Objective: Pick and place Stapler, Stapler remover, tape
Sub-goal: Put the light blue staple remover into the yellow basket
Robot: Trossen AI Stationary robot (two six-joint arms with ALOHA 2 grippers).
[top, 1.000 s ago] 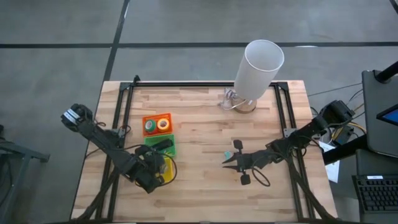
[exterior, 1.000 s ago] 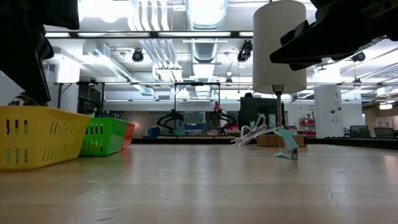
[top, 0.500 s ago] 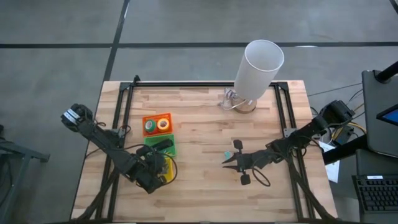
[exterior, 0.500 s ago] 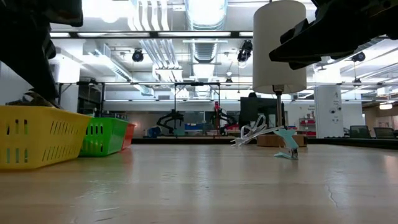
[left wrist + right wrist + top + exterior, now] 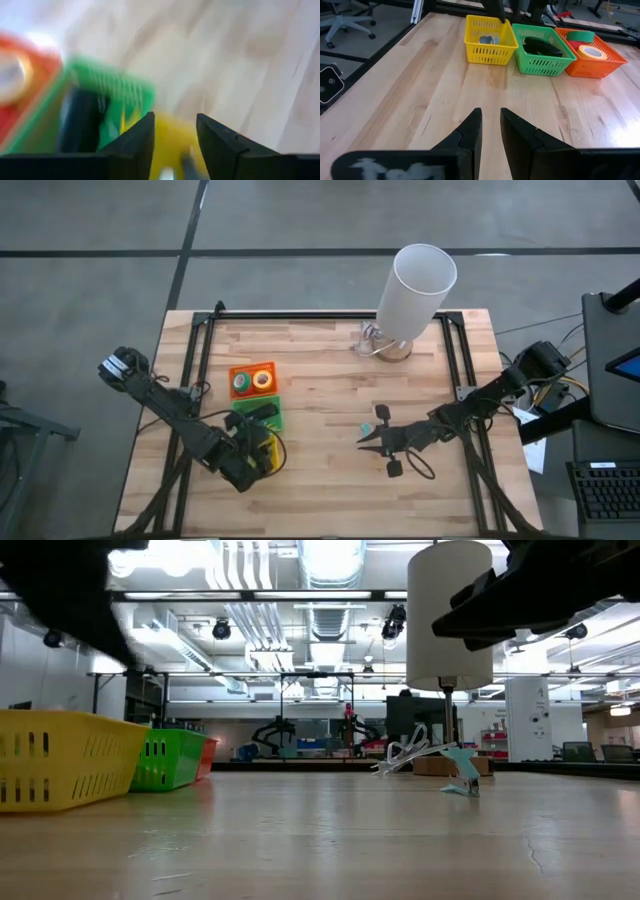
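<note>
Three small baskets stand in a row on the table's left half. The orange basket [image 5: 253, 378] holds tape rolls [image 5: 592, 51]. The black stapler [image 5: 542, 47] lies in the green basket [image 5: 260, 416]. A small grey stapler remover [image 5: 489, 39] lies in the yellow basket [image 5: 490, 34]. My left gripper [image 5: 175, 131] hovers open over the yellow basket [image 5: 268, 452], with nothing between its fingers. My right gripper [image 5: 490, 120] waits above the bare wood at mid-table [image 5: 366, 441], its fingers a narrow gap apart and holding nothing.
A tall white cylinder [image 5: 420, 290] stands on a base at the far edge, with a looped white cord [image 5: 405, 752] beside it. A small teal piece [image 5: 462, 783] lies on the wood near my right gripper. Black rails run along the table's left, right and far sides.
My left gripper has tipped up and risen a little out of the yellow basket. The small thing that showed at the basket's rim under it in the low view is gone from there.
</note>
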